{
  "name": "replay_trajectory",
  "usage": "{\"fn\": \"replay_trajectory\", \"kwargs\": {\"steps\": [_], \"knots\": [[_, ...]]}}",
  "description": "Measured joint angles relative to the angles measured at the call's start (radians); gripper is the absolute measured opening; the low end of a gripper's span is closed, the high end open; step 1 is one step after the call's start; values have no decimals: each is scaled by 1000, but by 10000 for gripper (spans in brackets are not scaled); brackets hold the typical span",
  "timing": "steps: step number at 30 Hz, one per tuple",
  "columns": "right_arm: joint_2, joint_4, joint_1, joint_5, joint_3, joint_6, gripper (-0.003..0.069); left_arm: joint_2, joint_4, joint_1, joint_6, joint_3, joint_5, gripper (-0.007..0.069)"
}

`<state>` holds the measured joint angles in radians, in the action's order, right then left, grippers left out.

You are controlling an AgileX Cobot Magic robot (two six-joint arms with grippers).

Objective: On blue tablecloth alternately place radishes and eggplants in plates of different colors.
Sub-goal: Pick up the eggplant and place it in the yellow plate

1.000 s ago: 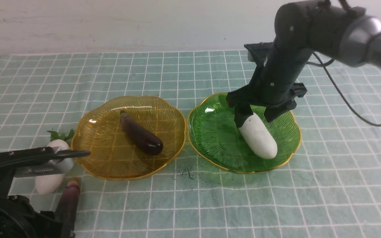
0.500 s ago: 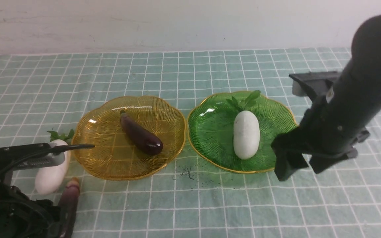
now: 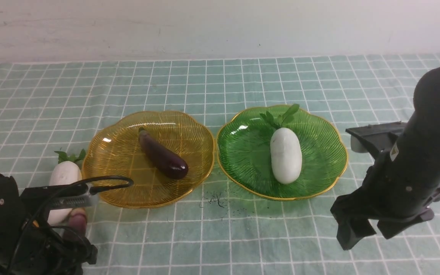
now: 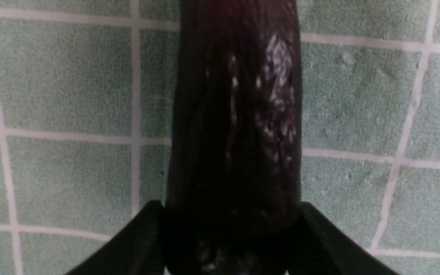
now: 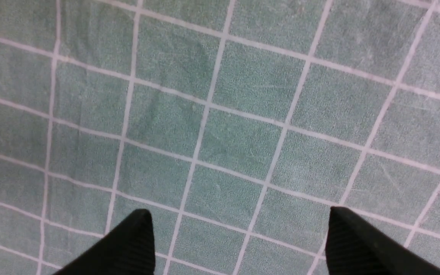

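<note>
Since the left gripper (image 4: pixel 231 208) has a finger on each side of the loose eggplant (image 4: pixel 235 114), which lies on the cloth (image 3: pixel 204 84) by the loose radish (image 3: pixel 64 173), I cannot tell if it is squeezing. That eggplant looks smooth, so it could slip out, or roll and bump the radish. The other eggplant (image 3: pixel 162 156) is in the yellow plate (image 3: pixel 128 183), and the other radish (image 3: pixel 285 154) is in the green plate (image 3: pixel 243 152). The right gripper (image 5: pixel 239 214) is wide open and empty, near the green plate.

Front cam looked forward and down across the cloth (image 3: pixel 220 84) from the robot's side; both wrist cams looked down at that cloth, close-up.
</note>
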<state>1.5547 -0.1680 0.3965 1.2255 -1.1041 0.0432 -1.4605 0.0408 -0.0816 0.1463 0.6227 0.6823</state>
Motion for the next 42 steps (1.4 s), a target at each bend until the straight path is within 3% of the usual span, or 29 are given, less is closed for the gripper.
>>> {"fn": "replay_trajectory", "kwargs": {"steps": [7,10,14,19,24,31,42], "knots": [[0,0,0,0,0,-13,545,99,-55,0,26,21,148,367],[0,0,0,0,0,-25,545,214,-107,0,63,114,321,367],[0,1,0,0,0,-25,545,268,-100,0,75,228,391,367],[0,1,0,0,0,-31,545,241,-2,0,50,328,368,367],[-11,0,0,-2,18,-43,545,80,138,0,-31,412,250,367],[-82,-1,0,-4,103,-51,529,-117,204,0,-54,520,152,372],[-196,3,0,-5,205,-64,515,-270,186,0,-89,685,186,558]]}}
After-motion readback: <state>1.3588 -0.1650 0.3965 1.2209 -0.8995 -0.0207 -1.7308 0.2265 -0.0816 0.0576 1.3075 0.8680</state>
